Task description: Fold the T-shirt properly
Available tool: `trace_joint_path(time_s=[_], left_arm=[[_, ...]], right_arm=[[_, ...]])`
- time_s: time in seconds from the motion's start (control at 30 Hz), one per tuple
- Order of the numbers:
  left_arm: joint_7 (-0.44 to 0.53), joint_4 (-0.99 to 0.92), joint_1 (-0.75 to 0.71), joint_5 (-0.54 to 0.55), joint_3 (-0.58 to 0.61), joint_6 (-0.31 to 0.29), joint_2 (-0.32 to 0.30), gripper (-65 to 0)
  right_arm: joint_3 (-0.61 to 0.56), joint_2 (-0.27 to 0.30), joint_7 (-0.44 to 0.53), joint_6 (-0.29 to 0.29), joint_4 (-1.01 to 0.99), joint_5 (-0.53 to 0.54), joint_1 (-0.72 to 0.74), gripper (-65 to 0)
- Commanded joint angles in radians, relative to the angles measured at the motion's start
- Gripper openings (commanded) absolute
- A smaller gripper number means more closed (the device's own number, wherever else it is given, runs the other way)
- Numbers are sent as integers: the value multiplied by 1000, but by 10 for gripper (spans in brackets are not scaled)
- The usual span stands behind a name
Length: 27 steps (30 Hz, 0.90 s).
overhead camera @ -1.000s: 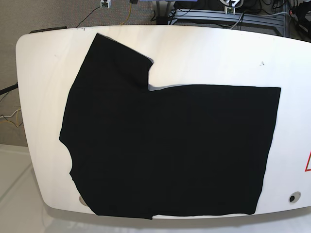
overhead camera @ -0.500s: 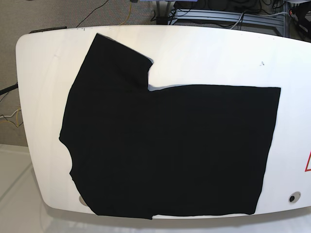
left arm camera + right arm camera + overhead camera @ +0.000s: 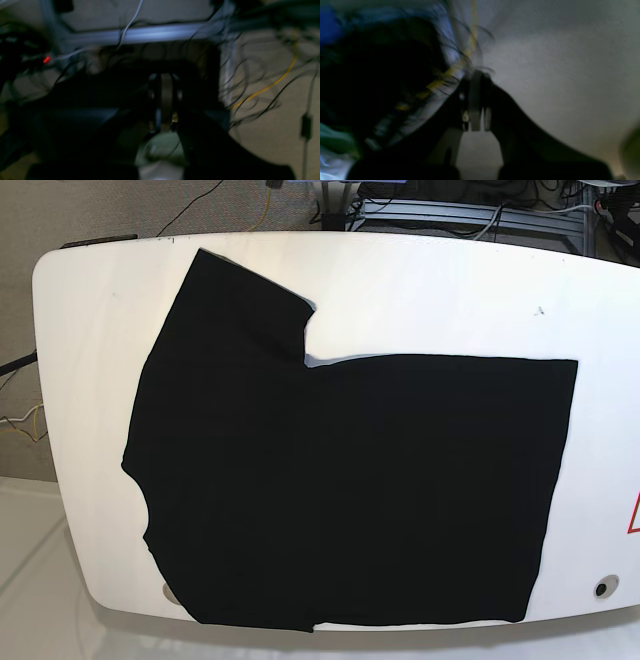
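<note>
While both arms are off the surface point(image 3: 420, 290), the left end effector point(image 3: 166, 100) and right end effector point(image 3: 476, 100) clenched on nothing among floor cables, the T-shirt point(image 3: 340, 490) lies flat across it, one sleeve pointing toward its far edge, probably spread for folding.

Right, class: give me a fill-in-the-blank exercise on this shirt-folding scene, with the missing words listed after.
1. The T-shirt lying on the table is ____ in colour.
2. The table top is ____ in colour.
3. In the base view, the one visible sleeve points toward the table's far-____ corner.
4. Neither robot hand touches the ____.

Missing words: black; white; left; T-shirt
</note>
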<state>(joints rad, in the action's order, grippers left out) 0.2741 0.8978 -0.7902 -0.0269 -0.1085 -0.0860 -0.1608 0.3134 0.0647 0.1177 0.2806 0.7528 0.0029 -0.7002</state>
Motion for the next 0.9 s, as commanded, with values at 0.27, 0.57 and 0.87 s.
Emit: trace_joint_path(time_s=[0.27,0.57,0.87], left_arm=[[15,229,-137,37,2,5,-18,-650],[26,431,-252,74,-9,-5,-37,-648],[34,618,-333,187,-13,-20,-66,-650]], right_arm=[[4,0,20,22,193,-2,-94,-650],[3,4,5,28,464,103,-221,-650],[4,-3,-15,34,754,160,-315,-650]])
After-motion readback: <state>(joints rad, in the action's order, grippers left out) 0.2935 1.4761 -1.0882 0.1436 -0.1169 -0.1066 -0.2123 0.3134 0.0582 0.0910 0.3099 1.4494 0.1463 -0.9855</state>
